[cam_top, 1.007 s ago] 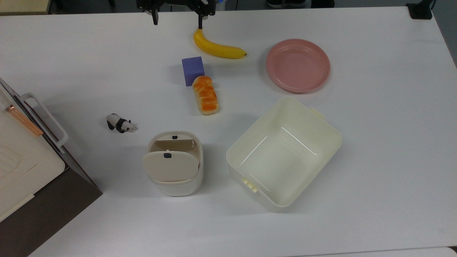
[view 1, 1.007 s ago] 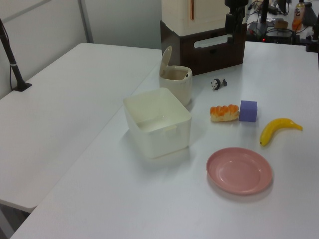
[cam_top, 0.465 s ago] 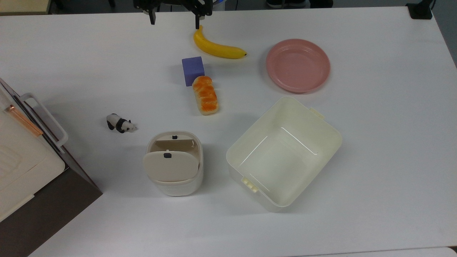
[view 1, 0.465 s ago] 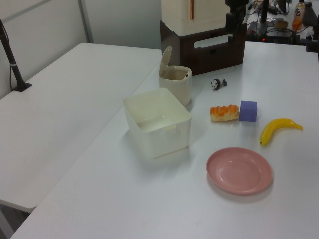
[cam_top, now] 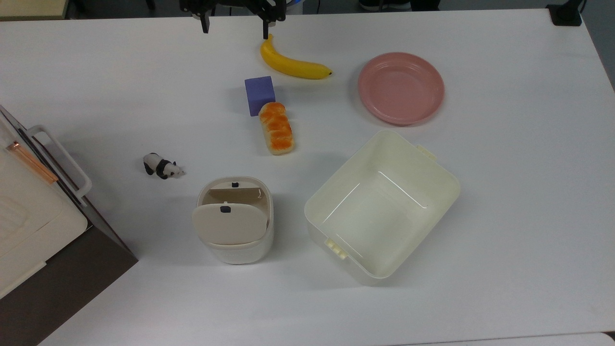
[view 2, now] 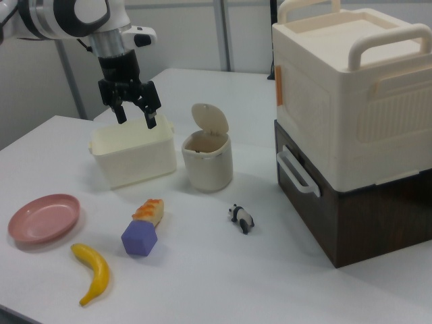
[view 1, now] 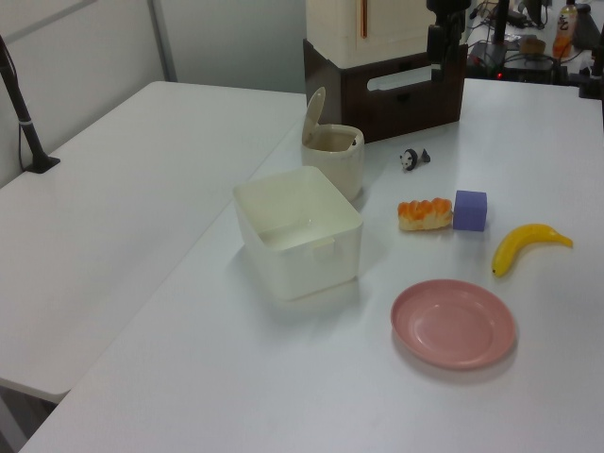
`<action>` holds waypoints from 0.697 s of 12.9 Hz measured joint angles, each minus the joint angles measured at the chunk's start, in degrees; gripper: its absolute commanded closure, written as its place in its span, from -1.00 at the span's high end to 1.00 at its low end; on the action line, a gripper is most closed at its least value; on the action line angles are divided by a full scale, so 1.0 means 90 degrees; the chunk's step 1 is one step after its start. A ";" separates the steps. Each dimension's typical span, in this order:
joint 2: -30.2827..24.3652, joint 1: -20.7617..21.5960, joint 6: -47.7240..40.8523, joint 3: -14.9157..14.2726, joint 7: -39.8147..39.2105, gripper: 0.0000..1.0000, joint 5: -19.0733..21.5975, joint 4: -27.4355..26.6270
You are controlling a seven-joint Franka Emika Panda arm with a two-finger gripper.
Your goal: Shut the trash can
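Note:
The trash can is a small cream-white bin standing near the front of the white table. Its beige lid is hinged up and open, and the inside of the bin shows behind it. A small dark button sits on the rim. The left view shows the trash can with its lid upright, as does the right view, with the trash can and lid. My gripper hangs open and empty at the far table edge, well away from the bin, above the banana's tip. In the right view the gripper is high over the table.
Between gripper and bin lie a banana, a purple block and a bread loaf. A pink plate and a large lidless cream tub sit at the top view's right. A toy panda and a cream box on a dark cabinet are at the top view's left.
My gripper has stayed almost still since a second ago. The trash can's lid has stayed open.

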 measured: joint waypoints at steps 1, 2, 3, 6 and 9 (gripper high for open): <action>0.0000 0.0000 0.0000 0.0000 0.0000 1.00 0.0000 0.0000; 0.0000 0.0001 0.0000 0.0000 0.0000 1.00 0.0000 0.0000; 0.0000 0.0001 0.0000 0.0000 0.0000 0.86 0.0000 0.0000; 0.0000 0.0008 0.0000 0.0000 -0.0009 -0.12 0.0000 0.0000; 0.0000 0.0012 0.0000 0.0000 -0.0248 -0.95 0.0000 -0.0002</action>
